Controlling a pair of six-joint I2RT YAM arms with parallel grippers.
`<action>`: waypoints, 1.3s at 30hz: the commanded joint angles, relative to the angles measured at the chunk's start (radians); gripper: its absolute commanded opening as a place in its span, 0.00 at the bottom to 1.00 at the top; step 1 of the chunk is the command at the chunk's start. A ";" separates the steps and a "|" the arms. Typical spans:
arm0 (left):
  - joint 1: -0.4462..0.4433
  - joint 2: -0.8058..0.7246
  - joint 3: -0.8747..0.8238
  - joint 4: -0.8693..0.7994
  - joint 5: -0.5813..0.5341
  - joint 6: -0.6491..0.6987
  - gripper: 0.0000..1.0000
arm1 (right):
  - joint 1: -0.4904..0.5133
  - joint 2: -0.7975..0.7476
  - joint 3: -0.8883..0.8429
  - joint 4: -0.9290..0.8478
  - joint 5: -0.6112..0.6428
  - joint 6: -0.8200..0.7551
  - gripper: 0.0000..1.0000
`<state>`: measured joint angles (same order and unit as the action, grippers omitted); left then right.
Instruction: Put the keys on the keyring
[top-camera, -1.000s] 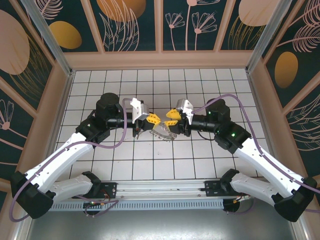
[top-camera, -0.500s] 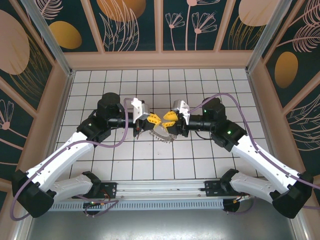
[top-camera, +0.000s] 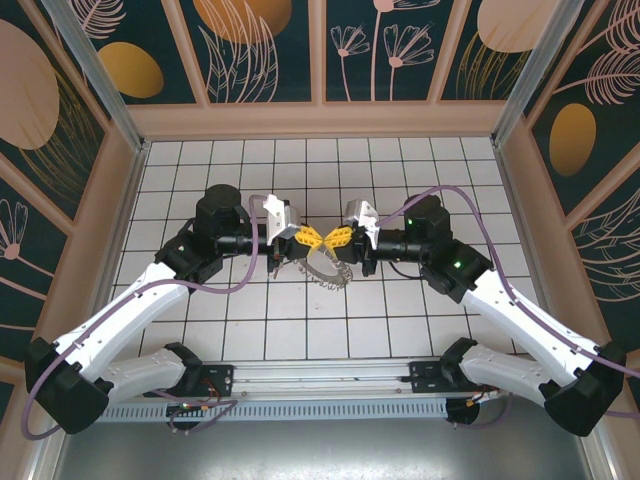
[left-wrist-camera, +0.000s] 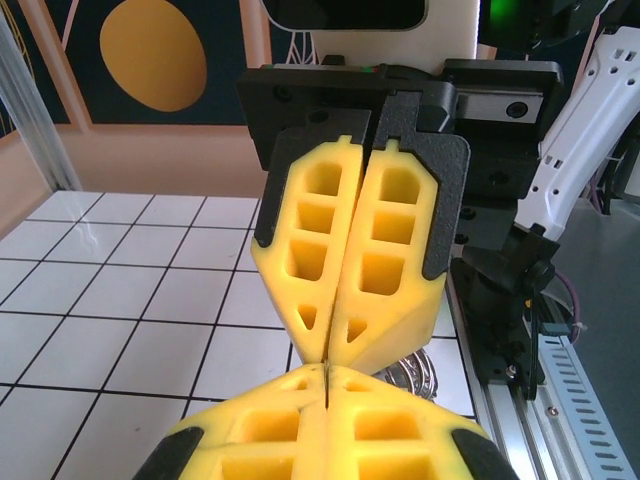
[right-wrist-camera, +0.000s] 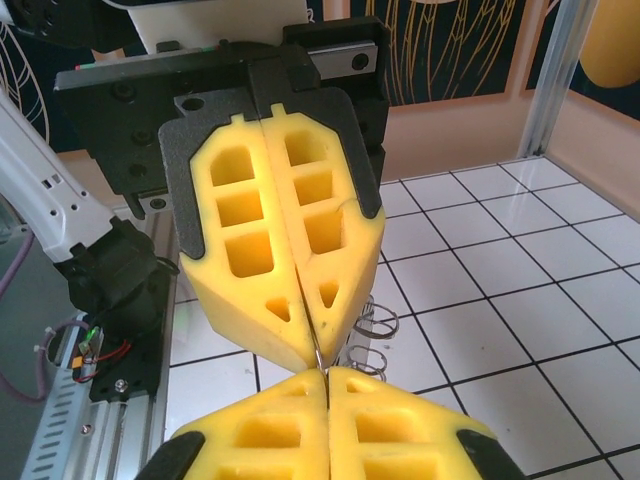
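Now, my left fingers (top-camera: 301, 237) pinch the keyring (top-camera: 328, 268), which hangs mid-worktop (top-camera: 400, 330); the right fingers (top-camera: 342, 236) are closed too (on what, I can't tell). I'd steady both and thread slowly.

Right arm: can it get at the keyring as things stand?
Probably yes. The right gripper is shut tip to tip with the left gripper, and the keyring hangs right under both tips with nothing between. Whether it already pinches the ring's edge I cannot tell.
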<state>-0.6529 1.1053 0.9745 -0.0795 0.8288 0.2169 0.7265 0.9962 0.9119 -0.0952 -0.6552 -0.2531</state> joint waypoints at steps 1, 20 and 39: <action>-0.004 -0.009 0.013 0.034 0.033 0.009 0.00 | 0.002 0.007 0.007 0.017 0.012 0.003 0.05; -0.004 -0.008 0.009 0.041 0.028 0.006 0.00 | 0.014 0.031 0.031 -0.008 0.059 -0.010 0.03; -0.005 -0.116 -0.107 0.096 -0.106 -0.048 0.40 | 0.014 -0.091 -0.028 0.068 0.085 -0.023 0.00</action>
<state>-0.6540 1.0042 0.8726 -0.0265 0.7242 0.1864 0.7376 0.9298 0.9031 -0.0933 -0.5682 -0.2642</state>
